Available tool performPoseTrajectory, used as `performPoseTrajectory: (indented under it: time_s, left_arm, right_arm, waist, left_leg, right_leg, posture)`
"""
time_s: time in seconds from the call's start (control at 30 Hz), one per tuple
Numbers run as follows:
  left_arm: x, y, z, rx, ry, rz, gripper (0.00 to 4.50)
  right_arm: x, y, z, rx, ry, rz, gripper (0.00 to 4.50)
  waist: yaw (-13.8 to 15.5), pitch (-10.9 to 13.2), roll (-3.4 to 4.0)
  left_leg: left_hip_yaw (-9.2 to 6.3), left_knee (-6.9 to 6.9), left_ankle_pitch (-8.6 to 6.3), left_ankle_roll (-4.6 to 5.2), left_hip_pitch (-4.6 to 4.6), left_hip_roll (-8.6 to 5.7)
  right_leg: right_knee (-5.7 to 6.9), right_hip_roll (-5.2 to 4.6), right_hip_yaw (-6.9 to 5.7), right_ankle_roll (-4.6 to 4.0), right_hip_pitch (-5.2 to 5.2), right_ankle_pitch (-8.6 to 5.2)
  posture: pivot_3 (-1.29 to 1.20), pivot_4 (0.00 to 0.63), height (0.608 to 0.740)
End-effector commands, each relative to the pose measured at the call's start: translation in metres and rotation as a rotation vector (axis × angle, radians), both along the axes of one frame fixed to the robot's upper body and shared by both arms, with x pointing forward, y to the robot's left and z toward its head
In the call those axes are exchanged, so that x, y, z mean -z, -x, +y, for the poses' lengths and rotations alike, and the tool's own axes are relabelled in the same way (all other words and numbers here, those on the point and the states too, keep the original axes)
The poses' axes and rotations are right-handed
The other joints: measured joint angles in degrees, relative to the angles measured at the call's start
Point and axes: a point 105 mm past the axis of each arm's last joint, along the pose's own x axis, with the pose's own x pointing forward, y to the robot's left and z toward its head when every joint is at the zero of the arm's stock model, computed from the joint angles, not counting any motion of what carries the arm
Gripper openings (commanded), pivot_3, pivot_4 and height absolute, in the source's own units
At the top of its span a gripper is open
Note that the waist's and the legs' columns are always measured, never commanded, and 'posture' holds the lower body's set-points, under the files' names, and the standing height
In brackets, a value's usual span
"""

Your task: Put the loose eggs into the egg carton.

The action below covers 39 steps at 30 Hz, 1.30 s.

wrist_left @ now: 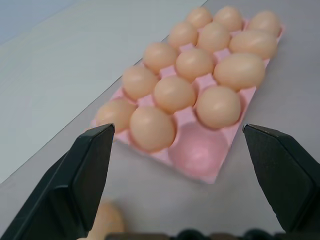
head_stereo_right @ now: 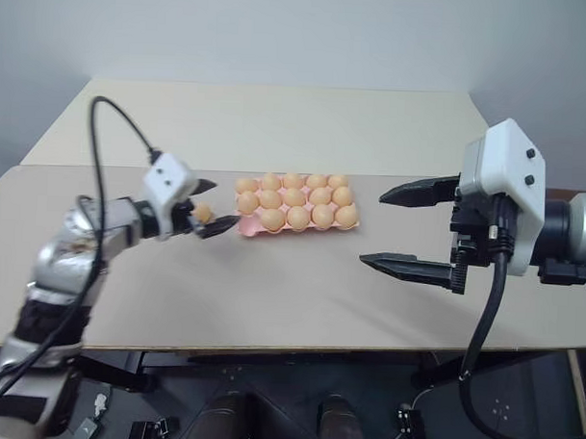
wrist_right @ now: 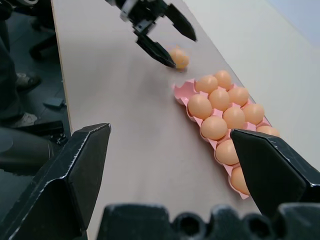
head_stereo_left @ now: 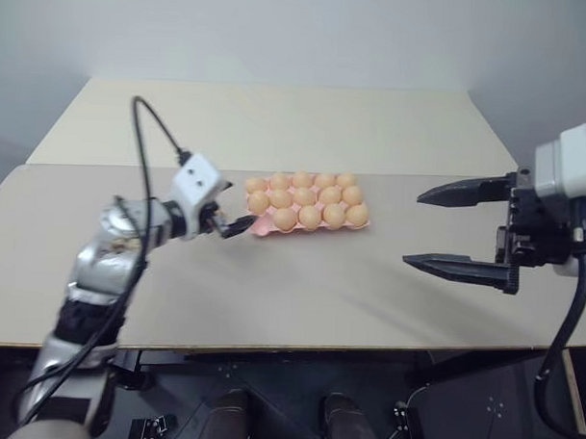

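Over at the left of the head view, the left gripper [head_stereo_right: 209, 211] hangs low above the tabletop [head_stereo_right: 271, 286], jaws spread wide, nothing between them. Tucked right by its tips sits one loose egg [head_stereo_right: 204, 213], resting on the tabletop just off the carton's near-left corner; the right wrist view shows that egg [wrist_right: 179, 58] lying beside the lower black finger, with whether they touch too close to call.

Moving toward the centre: the egg carton [head_stereo_left: 261, 227], pale pink, sits mid-tabletop packed with tan eggs. One cup [wrist_left: 198, 148] stands empty at the corner nearest the left gripper, and that looks like the last vacancy.

Far right of the frame, the right gripper [head_stereo_right: 416, 229] hovers high and well clear of the carton, jaws wide and empty.

So the step in hand looks like the final egg: it is out of the carton and in nobody's grip. The next move calls for the left jaws to straddle that egg squarely, close gently since the shell is smooth and round and may roll off toward the edge, then lift and carry it the short way to the open corner cup.
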Motion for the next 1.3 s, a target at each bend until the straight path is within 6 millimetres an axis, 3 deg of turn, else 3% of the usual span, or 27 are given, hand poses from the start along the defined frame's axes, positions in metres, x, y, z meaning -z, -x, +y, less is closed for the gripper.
performPoseTrajectory:
  time_s: [0.03, 0.23, 0.43, 0.83, 1.07, 1.3]
  left_arm:
    - [-0.017, 0.029, 0.018, 0.022, -0.029, -0.005, 4.44]
    - [-0.021, 0.064, 0.041, -0.003, -0.112, 0.04, 4.44]
    - [-0.024, 0.081, 0.05, -0.051, -0.123, 0.056, 4.44]
    - [-0.031, 0.079, 0.067, -0.2, -0.061, 0.042, 4.44]
    - [-0.033, 0.078, 0.07, -0.215, -0.046, 0.039, 4.44]
    - [-0.028, 0.084, 0.069, -0.189, -0.034, 0.064, 4.44]
  right_arm:
    - [-0.009, 0.007, 0.003, -0.02, -0.028, -0.039, 4.5]
    - [-0.012, 0.012, 0.004, -0.06, -0.074, 0.001, 4.5]
    - [-0.021, 0.014, 0.002, -0.088, -0.118, 0.022, 4.5]
    - [-0.021, 0.008, 0.001, -0.081, -0.11, 0.003, 4.5]
    - [-0.021, 0.007, 0.001, -0.076, -0.107, -0.006, 4.5]
    - [-0.023, -0.007, 0.004, -0.025, -0.142, -0.055, 4.5]
  waist:
    - [0.1, 0.0, 0.0]
    - [0.7, 0.0, 0.0]
    - [0.5, 0.0, 0.0]
    - [0.3, 0.0, 0.0]
    - [0.3, 0.0, 0.0]
    - [0.2, 0.0, 0.0]
  left_leg:
    - [0.01, 0.0, 0.0, 0.0, 0.0, 0.0]
    - [0.03, 0.0, 0.0, 0.0, 0.03, -0.01]
    - [0.05, 0.0, 0.0, 0.0, 0.05, 0.03]
    - [0.09, 0.0, 0.0, 0.0, 0.05, 0.02]
    - [0.09, 0.0, 0.0, 0.0, 0.05, 0.02]
    - [0.13, 0.0, 0.0, -0.01, 0.05, 0.03]
  right_leg:
    - [0.0, -0.01, -0.01, 0.0, -0.01, 0.0]
    - [-0.03, -0.08, -0.09, -0.02, 0.05, -0.01]
    - [-0.04, -0.06, -0.07, -0.04, 0.04, -0.01]
    - [-0.04, -0.05, -0.04, -0.04, 0.03, -0.01]
    - [-0.04, -0.05, -0.04, -0.04, 0.02, -0.01]
    - [-0.04, -0.05, -0.01, -0.05, -0.01, -0.01]
  posture:
    - [0.0, 0.15, 0.74]
    - [0.0, 0.15, 0.74]
    - [0.0, 0.15, 0.74]
    - [0.0, 0.15, 0.74]
    - [0.0, 0.15, 0.74]
    - [0.0, 0.15, 0.74]
